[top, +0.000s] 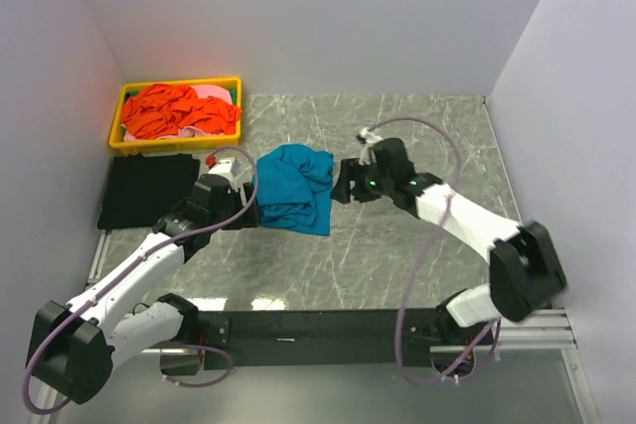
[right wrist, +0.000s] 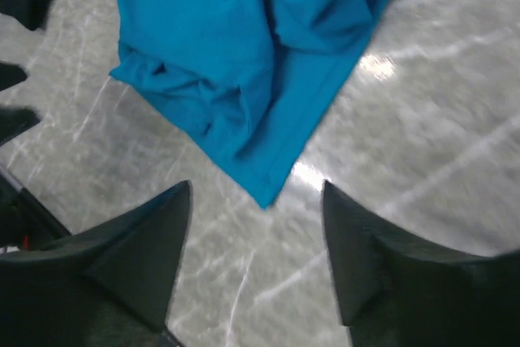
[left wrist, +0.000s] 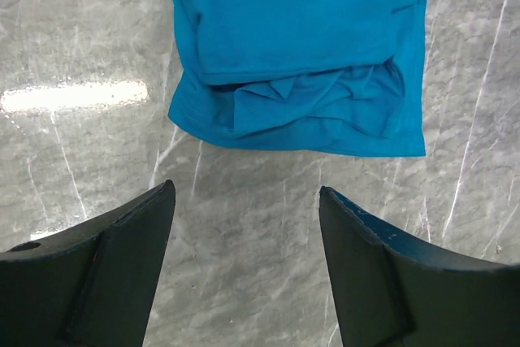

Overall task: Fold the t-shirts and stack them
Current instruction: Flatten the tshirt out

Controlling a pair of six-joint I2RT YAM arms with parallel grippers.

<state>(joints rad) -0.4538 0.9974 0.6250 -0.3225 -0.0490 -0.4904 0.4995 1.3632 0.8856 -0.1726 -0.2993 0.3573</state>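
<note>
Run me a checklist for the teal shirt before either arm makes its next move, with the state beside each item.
1. Left gripper empty, jaws apart: ok.
2. Right gripper empty, jaws apart: ok.
3. Teal shirt lying on the table between both grippers: ok.
4. Teal shirt folded flat: not ok, it is rumpled with bunched layers.
5. Black shirt lying flat near the tray, usable as stack base: ok.
6. Yellow tray emptied: not ok, orange and pink shirts are heaped inside.
</note>
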